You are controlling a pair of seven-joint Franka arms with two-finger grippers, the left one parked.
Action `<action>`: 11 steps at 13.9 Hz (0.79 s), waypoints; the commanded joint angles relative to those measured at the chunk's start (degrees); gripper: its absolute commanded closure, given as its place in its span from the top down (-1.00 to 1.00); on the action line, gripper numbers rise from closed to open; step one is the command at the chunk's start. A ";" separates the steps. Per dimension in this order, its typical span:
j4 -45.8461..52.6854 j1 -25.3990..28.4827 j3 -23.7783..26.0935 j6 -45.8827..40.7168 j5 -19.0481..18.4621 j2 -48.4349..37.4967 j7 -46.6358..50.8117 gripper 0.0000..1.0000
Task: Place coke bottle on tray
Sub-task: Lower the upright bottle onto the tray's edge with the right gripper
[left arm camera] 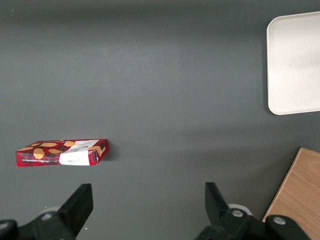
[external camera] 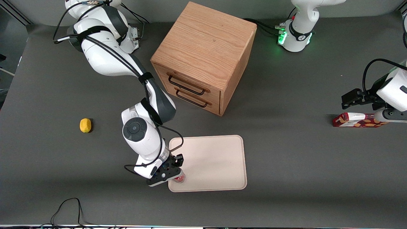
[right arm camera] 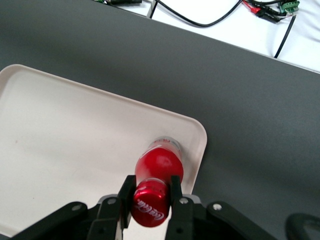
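The coke bottle [right arm camera: 159,165] stands upright in a corner of the cream-white tray [right arm camera: 65,135], its red cap between my gripper's [right arm camera: 150,192] fingers, which are shut on it. In the front view the gripper [external camera: 174,173] is over the tray's [external camera: 216,162] corner nearest the front camera, toward the working arm's end, and the bottle [external camera: 180,178] shows as a small red spot beneath it. Whether the bottle's base touches the tray I cannot tell.
An oak drawer cabinet [external camera: 203,57] stands farther from the front camera than the tray. A yellow lemon [external camera: 85,125] lies toward the working arm's end. A red-and-white patterned carton [external camera: 356,120] lies toward the parked arm's end; it also shows in the left wrist view [left arm camera: 62,152].
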 commanded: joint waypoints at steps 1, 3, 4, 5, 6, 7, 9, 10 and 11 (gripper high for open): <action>1.75 0.45 -0.27 -2.84 -1.48 0.20 0.69 -1.00; 1.76 0.45 -0.27 -3.38 -1.48 0.11 0.69 -1.00; 1.76 0.27 -0.18 -3.38 -1.48 0.20 0.43 -0.56; 1.67 -0.08 0.00 -3.29 -1.30 0.20 0.34 0.80; 1.67 -0.25 0.00 -3.38 -1.30 0.20 0.25 1.00; 1.75 -0.25 0.00 -3.38 -1.30 0.20 0.25 1.00; 1.76 -0.25 0.00 -3.38 -1.21 0.20 0.25 1.00; 1.76 -0.17 0.00 -3.38 -1.30 0.11 0.25 1.00; 1.67 -0.17 -0.09 -3.38 -1.30 -0.06 0.34 1.00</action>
